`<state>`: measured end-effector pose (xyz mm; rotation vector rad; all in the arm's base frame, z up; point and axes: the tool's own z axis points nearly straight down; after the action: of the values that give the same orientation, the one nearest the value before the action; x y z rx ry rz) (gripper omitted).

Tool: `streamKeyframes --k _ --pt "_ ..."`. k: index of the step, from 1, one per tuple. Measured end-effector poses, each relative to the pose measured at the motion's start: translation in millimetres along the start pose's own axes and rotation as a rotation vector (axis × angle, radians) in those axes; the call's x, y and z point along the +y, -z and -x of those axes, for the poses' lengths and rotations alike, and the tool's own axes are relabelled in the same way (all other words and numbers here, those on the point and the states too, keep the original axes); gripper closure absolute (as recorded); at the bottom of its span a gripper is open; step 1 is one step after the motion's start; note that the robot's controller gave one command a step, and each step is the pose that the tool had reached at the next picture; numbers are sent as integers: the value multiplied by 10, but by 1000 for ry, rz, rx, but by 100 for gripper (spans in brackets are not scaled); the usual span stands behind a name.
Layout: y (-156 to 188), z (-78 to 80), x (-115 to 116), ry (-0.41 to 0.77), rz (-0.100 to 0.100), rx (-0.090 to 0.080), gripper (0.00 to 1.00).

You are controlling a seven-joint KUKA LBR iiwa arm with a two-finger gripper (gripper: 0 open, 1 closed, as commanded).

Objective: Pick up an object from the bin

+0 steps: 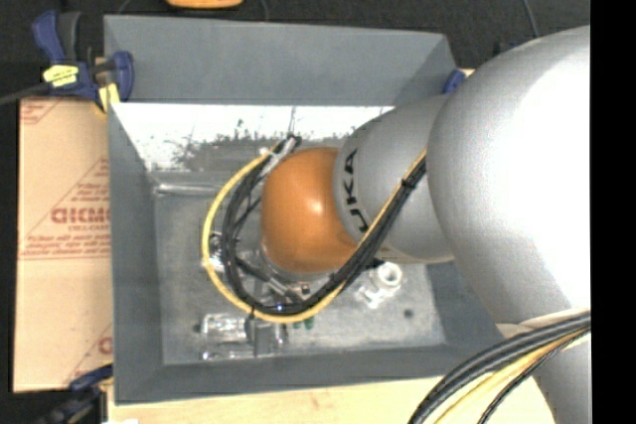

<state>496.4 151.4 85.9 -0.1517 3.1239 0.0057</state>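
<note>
My gripper [266,295] is low in the bin's front half, mostly hidden beneath the arm's wrist. A small clear, shiny plastic piece [225,327] lies on the bin floor just in front of it and to its left, near the front wall. A small white plastic part [382,283] with a round opening lies on the floor to the gripper's right. What is directly under the gripper is hidden.
The arm reaches in from the right and covers the middle and right of the bin. An orange cover and looped yellow and black cables sit on its wrist. The bin's back wall is speckled with dark marks.
</note>
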Motion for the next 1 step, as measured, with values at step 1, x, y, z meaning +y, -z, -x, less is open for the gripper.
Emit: streamKeyframes --k 1 --pt "-78 -83 242 -38 0 -6 0"
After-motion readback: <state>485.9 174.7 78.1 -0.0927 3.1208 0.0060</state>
